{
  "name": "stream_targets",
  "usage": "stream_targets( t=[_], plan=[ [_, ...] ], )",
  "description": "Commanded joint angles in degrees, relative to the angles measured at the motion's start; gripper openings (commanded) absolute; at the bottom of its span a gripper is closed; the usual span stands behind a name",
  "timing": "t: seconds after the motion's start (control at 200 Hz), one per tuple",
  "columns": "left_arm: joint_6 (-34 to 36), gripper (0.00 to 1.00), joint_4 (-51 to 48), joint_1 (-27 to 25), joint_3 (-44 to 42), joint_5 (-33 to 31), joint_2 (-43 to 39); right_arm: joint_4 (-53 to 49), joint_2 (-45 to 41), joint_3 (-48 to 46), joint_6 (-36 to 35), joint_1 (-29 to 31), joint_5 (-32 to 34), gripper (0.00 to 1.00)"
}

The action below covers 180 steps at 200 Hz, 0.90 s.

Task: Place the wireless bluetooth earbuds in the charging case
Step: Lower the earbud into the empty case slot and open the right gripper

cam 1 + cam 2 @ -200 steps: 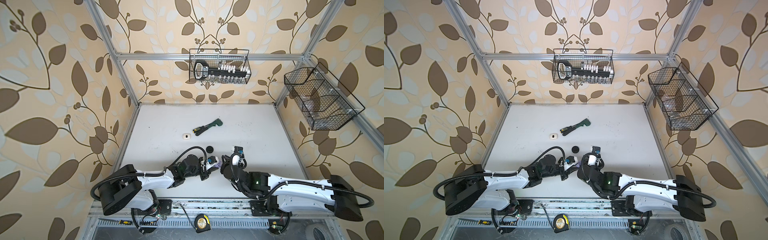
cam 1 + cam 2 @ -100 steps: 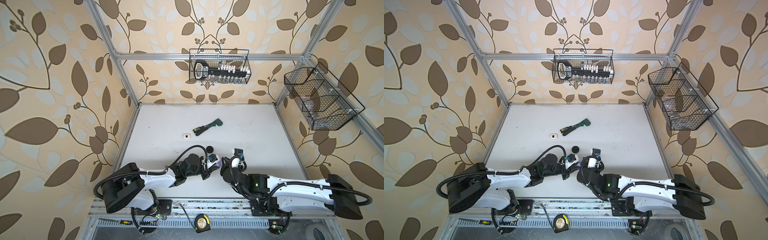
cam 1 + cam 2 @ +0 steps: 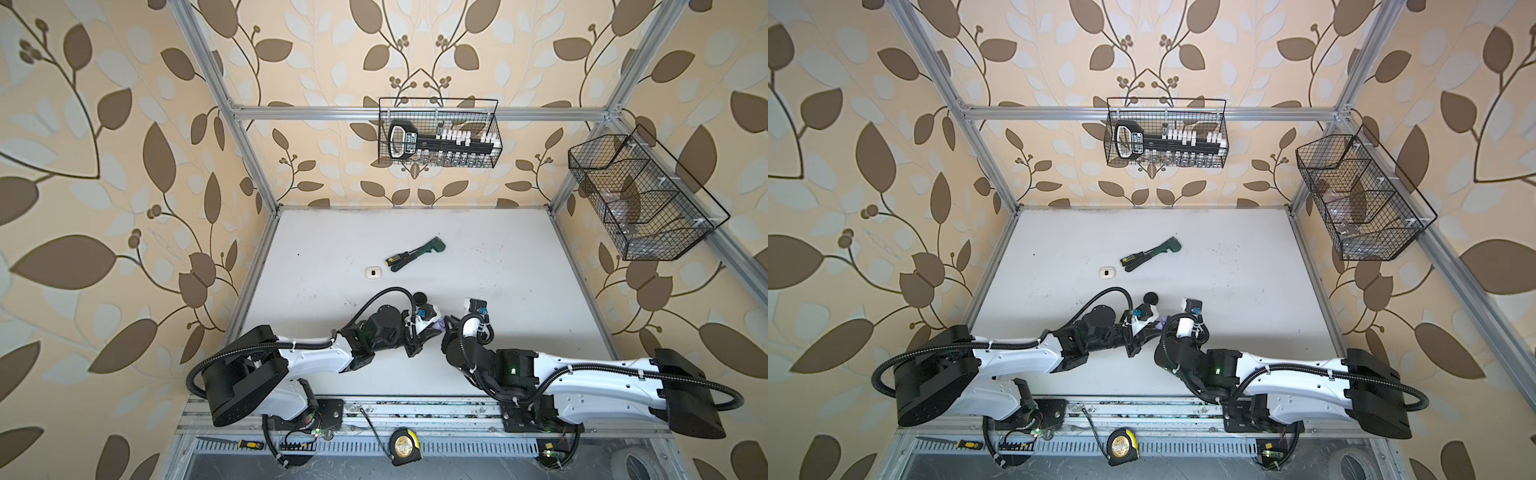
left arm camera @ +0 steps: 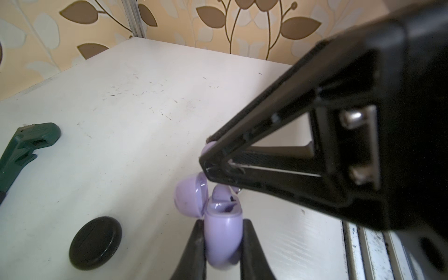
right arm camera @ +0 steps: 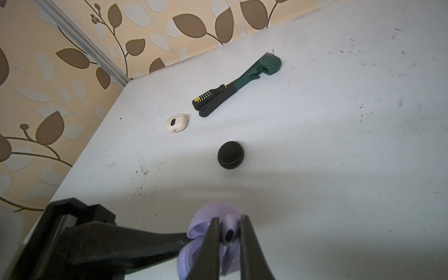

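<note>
Tape measure (image 3: 402,445) lies on the rail (image 3: 415,411) by the arm bases. Just past it, near the front edge of the table (image 3: 519,266), the two grippers meet.

The left gripper (image 4: 222,221) is clamped on the lilac case (image 4: 221,240), with one finger on each side of its body. The lid (image 4: 189,197) is swung open to one side. One earbud (image 4: 221,192), also lilac, sits in the case's mouth. The right gripper (image 5: 230,218) pinches the other earbud (image 5: 229,231) between its fingertips, right over the open case. Whether that one touches the case I cannot tell. In both top views only a sliver of lilac shows between the wrists.

Just beyond the grippers the black case (image 5: 230,155), round and closed, lies flat. Farther back and toward the left wall lies the white case (image 5: 176,123), also closed. Near it, about mid-table, the screwdriver (image 5: 209,97) lies alongside the green wrench (image 5: 257,70), the two touching.

On the back wall hangs a wire basket (image 3: 438,133) holding a black-and-white tool. A side basket (image 3: 640,199) hangs on the right wall.
</note>
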Motion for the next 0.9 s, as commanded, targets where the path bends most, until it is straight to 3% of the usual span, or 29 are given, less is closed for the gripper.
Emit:
stream_targets(
  t=[0.0,0.895],
  plan=[
    [-0.47,0.0,1.89,-0.62,2.09,-0.11,0.33,0.49,0.19,-0.87,0.7,0.48,0.58,0.14],
    [-1.7,0.0,1.58,-0.65,2.66,0.59,0.5,2.88,3.74,0.62,-0.23,0.48,0.99,0.14]
  ],
)
